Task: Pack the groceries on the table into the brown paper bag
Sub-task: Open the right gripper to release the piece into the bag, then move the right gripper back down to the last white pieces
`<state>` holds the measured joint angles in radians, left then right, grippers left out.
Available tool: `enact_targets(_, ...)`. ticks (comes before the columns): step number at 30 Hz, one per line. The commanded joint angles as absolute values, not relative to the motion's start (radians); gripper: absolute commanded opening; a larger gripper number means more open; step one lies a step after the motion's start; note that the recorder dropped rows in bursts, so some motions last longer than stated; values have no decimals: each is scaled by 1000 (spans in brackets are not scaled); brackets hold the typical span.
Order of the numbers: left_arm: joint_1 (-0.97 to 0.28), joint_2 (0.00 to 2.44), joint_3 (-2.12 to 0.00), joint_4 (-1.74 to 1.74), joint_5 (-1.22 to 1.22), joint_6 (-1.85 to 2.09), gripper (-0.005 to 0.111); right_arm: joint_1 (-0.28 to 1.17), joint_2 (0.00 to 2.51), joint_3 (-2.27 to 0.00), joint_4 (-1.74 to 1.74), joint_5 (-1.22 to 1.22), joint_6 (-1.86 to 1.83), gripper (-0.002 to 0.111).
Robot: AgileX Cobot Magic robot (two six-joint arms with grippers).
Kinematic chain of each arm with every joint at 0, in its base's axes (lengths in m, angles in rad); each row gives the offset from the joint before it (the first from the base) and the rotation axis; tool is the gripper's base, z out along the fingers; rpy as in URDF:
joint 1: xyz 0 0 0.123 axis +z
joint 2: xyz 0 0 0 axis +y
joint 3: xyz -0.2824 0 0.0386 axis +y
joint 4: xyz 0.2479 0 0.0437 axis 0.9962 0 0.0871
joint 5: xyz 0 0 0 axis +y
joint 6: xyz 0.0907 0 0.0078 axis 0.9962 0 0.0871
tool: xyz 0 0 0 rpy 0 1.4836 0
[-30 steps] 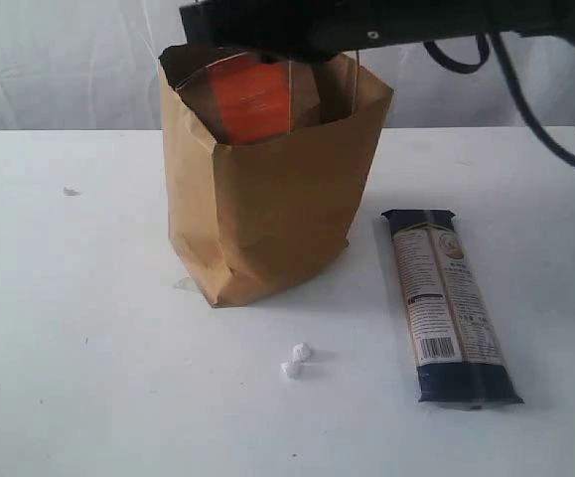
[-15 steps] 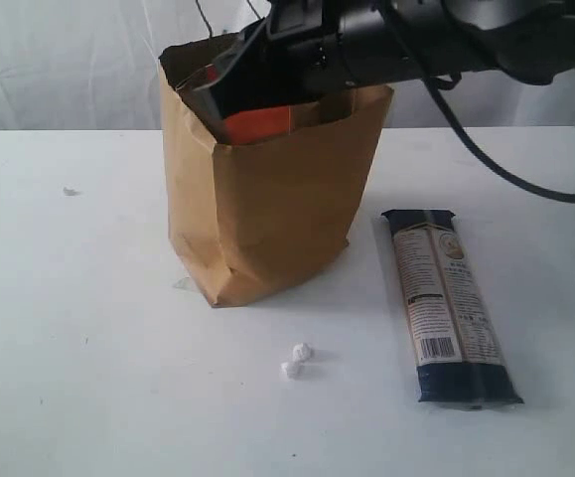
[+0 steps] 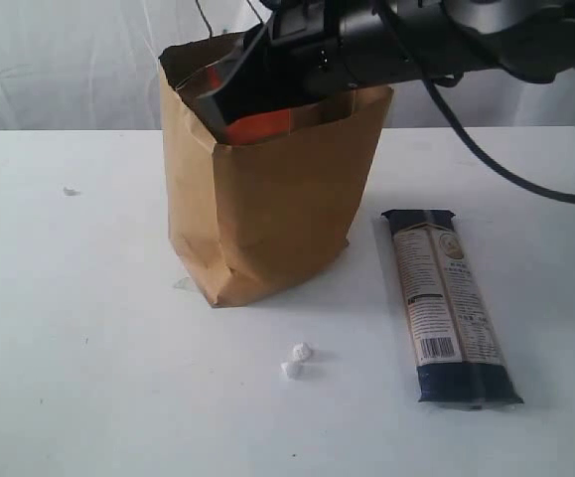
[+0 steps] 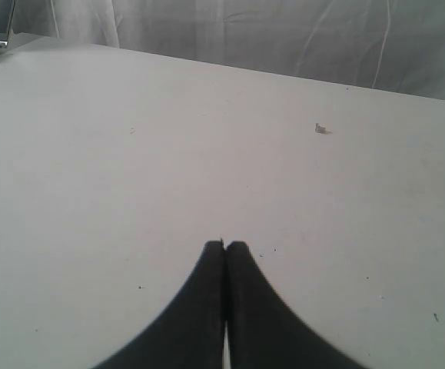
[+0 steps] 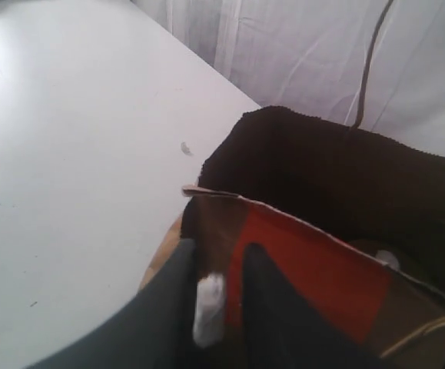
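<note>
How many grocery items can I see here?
2. The long dark pasta packet lies on the table, right of the brown paper bag; the brown pouch with orange label sits in the bag's mouth. More may be hidden inside.

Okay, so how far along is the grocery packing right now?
Mostly done, it seems: only one grocery shows on the table. In hand: the right gripper is at the mouth of the brown paper bag with the brown pouch partly inside; I can't tell whether it grips it. Left: the long dark pasta packet, lying beside the bag. The left gripper is shut and empty.
</note>
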<state>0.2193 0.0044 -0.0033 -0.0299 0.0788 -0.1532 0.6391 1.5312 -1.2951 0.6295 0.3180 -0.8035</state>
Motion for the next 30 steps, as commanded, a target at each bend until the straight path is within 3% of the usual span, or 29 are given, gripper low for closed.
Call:
enact_targets(1,217,0,0,-27,76,-154,0,637,1528,-1302,630,315,-809,25)
enact_targets(7,217,0,0,-27,76,-154,0,637,1526,-1302,630,344,-809,25)
enact_targets(11,217,0,0,-27,76,-154,0,637,1497,-1302,630,496,-805,24)
enact_targets(15,217,0,0,-27,76,-154,0,637,1439,-1302,598,682,-805,12)
enact_targets(17,217,0,0,-27,76,-154,0,637,1420,-1302,472,748,-726,0)
enact_targets(23,217,0,0,-27,76,-154,0,638,1418,-1246,-19,913,-337,0)
enact_targets(30,217,0,0,-27,76,-154,0,638,1420,-1122,-197,904,-133,0)
